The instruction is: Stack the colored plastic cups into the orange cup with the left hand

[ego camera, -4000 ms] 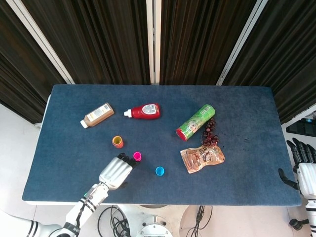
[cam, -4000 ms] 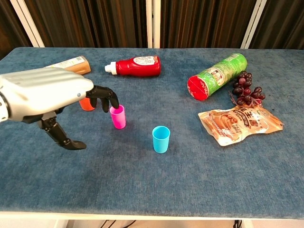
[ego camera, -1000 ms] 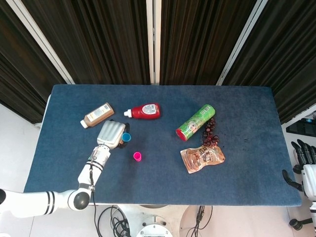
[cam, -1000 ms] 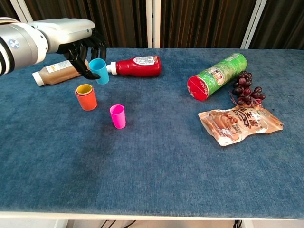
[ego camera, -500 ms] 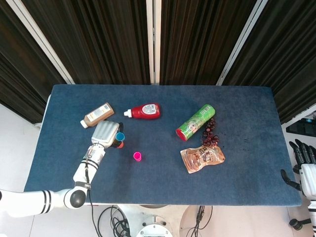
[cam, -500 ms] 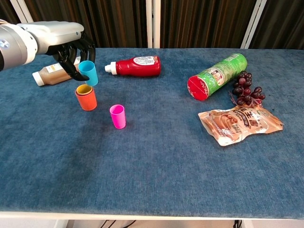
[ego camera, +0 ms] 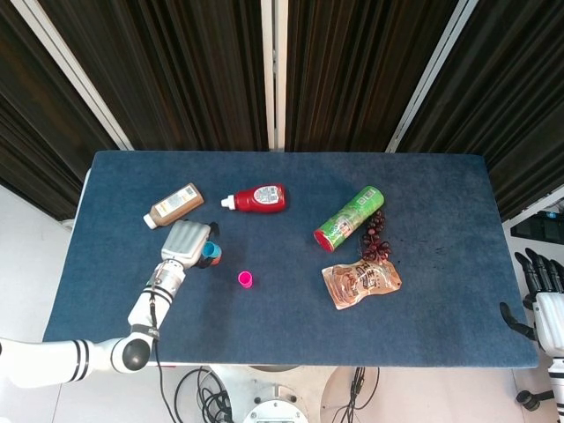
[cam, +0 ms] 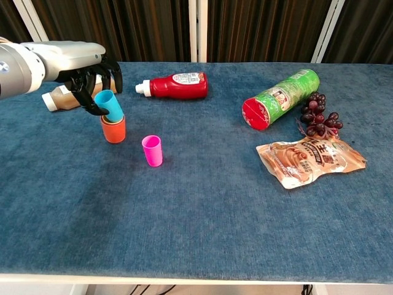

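My left hand point(cam: 73, 64) point(ego camera: 186, 242) holds a blue cup point(cam: 108, 105) point(ego camera: 210, 250) right over the orange cup point(cam: 113, 129). The blue cup is tilted, with its base entering the orange cup's mouth. In the head view the blue cup covers most of the orange cup. A pink cup point(cam: 152, 150) point(ego camera: 245, 279) stands upright on the blue table point(cam: 202, 203), a little to the right of the orange cup. My right hand point(ego camera: 544, 280) hangs off the table's right edge, fingers apart and holding nothing.
A brown bottle point(ego camera: 174, 204) and a red ketchup bottle point(cam: 174, 85) lie behind the cups. A green chips can point(cam: 280, 98), dark grapes point(cam: 318, 116) and a snack pouch point(cam: 309, 160) lie on the right half.
My left hand has taken the blue cup from the table's front, carried it back-left over the orange cup and lowered it into the mouth. The pink cup has not moved.
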### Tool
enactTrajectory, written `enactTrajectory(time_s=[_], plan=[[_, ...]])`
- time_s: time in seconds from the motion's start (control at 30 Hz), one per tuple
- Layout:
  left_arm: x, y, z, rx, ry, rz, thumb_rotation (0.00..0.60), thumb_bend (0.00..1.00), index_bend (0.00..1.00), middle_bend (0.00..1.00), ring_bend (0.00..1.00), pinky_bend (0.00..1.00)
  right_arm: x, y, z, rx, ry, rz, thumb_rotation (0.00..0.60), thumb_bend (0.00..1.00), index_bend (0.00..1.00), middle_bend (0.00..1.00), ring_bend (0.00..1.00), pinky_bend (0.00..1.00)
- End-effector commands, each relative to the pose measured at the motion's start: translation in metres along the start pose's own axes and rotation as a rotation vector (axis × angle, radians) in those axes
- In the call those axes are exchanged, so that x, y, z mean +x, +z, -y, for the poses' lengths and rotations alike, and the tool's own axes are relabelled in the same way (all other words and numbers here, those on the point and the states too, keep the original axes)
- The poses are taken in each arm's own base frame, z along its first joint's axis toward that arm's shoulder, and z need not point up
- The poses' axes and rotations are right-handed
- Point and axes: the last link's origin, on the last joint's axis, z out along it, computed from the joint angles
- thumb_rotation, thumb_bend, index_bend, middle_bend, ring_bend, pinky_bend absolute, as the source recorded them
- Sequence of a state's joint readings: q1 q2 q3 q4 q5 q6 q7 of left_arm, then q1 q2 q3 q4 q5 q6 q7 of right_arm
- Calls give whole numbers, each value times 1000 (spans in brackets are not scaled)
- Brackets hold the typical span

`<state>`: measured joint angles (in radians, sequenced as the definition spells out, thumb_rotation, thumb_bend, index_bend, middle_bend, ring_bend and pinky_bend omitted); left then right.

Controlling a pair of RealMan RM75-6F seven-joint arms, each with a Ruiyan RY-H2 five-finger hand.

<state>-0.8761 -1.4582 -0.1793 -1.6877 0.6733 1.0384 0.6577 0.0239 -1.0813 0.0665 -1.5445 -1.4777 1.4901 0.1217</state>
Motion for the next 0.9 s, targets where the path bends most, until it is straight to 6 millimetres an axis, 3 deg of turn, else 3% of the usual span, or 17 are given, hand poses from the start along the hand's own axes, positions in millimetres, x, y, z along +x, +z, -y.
enactTrajectory(time_s=[0.03,0.17,0.43,0.67,0.8,0.9], plan=[[1,0,1,-1,10,-16,600,209,97,252,339,340,0,0,0,0,-1,1,600,282,0,0,0,0],[2,0,4,11,10,-28,600,209,88,215,263,300,0,0,0,-1,0,-1,600,283,0,0,0,0],[4,-7,1,-4,-3,-41,600,209,127,219,259,293,0,-1,0,0,0,1,600,283,0,0,0,0],[4,-44,-35,-193,42,-52,600,204,250,303,291,332,0,1,-1,-6,0,1,600,283,0,0,0,0],[-11,-62,-58,-293,101,-26,600,199,264,310,299,339,-2,0,0,-1,1,6,600,283,0,0,0,0],[-25,-62,-68,-319,156,-32,600,199,266,317,304,344,-3,-1,0,1,1,10,600,283,0,0,0,0]])
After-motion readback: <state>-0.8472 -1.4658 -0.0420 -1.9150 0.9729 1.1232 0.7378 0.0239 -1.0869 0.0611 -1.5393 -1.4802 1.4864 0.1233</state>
